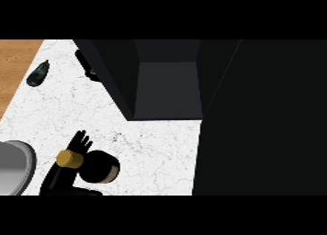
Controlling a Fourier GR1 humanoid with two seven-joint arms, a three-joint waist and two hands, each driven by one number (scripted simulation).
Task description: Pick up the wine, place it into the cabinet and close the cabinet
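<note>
Dark glass wine bottle w/ gold cap point(92, 166) stands at 7 o'clock on white marbled surface point(159, 147), not yet grasped. Left hand point(78, 142) rests beside it, fingers spread. Black cabinet point(167, 78) at 12 stands open to take it; right hand not visible.

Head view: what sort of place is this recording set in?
Most likely a kitchen counter: a white marble-patterned countertop, a dark open cabinet standing on it, and a wine bottle with a gold cap beside the left hand. Wooden flooring shows beyond the edge.

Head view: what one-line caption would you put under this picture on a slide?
Dark wine bottle with gold cap stands on the marble counter beside the left hand, before the open black cabinet.
</note>
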